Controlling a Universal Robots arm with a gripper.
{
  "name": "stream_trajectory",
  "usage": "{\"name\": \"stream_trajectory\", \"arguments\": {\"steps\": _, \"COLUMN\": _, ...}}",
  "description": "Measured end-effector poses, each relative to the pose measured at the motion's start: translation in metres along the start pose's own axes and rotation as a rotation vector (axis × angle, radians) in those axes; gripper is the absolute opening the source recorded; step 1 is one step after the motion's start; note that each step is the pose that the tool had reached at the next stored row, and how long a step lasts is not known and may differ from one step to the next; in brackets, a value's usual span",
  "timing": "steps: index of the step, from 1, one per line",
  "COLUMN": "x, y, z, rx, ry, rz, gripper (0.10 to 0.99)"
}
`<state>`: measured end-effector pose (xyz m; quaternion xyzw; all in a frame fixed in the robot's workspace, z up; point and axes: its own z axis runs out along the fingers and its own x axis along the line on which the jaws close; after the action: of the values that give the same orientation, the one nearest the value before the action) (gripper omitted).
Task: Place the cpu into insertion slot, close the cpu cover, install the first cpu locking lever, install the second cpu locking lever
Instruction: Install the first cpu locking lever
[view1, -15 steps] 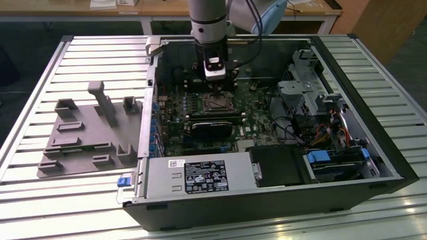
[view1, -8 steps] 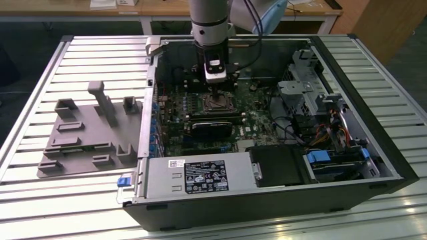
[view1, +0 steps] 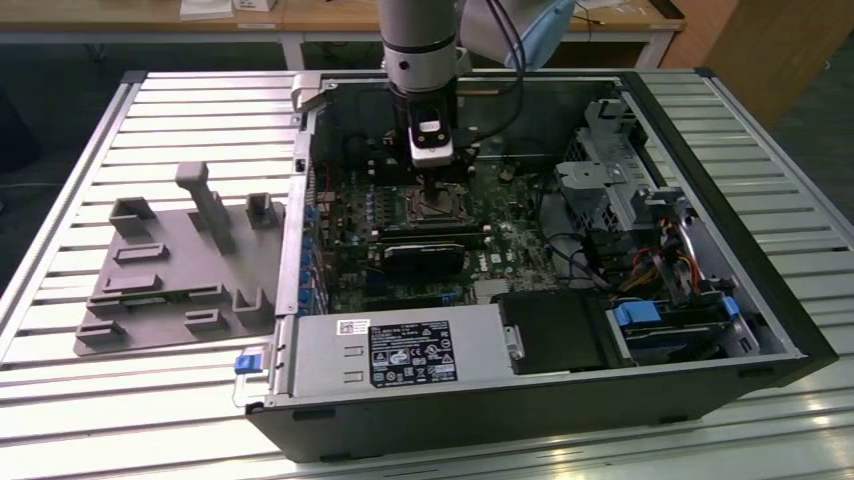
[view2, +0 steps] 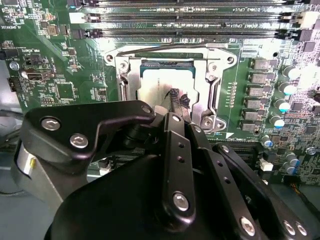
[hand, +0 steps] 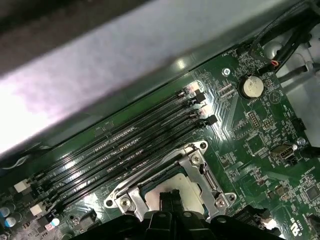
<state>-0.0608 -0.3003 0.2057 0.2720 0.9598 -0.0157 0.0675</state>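
Observation:
The cpu (view2: 157, 85) lies flat in the insertion slot (view2: 125, 82) on the green board, its pale metal face showing. The silvery cpu cover (view2: 212, 90) lies down around it, framing the chip. A thin lever wire (view2: 165, 46) runs along the socket's edge nearest the memory slots. My gripper (view2: 176, 99) is shut, with its dark fingertips together on the cpu face near the cover's edge and nothing held between them. In the first wrist view the gripper (hand: 172, 196) meets the cpu (hand: 182, 189) inside the cover (hand: 197, 162). In the exterior view the gripper (view1: 435, 183) hangs straight over the slot (view1: 434, 207).
Long black memory slots (view2: 190, 22) run beside the socket. A black card (view1: 427, 255) lies just in front of it, and a power supply (view1: 400, 355) fills the case's front. Drive cages and cables (view1: 641, 230) crowd the exterior view's right. A grey fixture plate (view1: 174, 270) lies outside the case.

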Motion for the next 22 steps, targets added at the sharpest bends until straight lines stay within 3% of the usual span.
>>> {"name": "stream_trajectory", "arguments": {"steps": 6, "x": -0.0001, "y": 0.0000, "z": 0.0000, "rx": -0.003, "ry": -0.0021, "rz": -0.047, "gripper": 0.106}}
{"name": "stream_trajectory", "arguments": {"steps": 10, "x": 0.0000, "y": 0.0000, "z": 0.0000, "rx": 0.002, "ry": -0.0080, "rz": -0.092, "gripper": 0.106}}
{"name": "stream_trajectory", "arguments": {"steps": 16, "x": 0.0000, "y": 0.0001, "z": 0.0002, "rx": -0.008, "ry": -0.0109, "rz": -0.192, "gripper": 0.106}}
{"name": "stream_trajectory", "arguments": {"steps": 22, "x": 0.0001, "y": 0.0000, "z": 0.0010, "rx": -0.005, "ry": -0.0171, "rz": -0.279, "gripper": 0.106}}
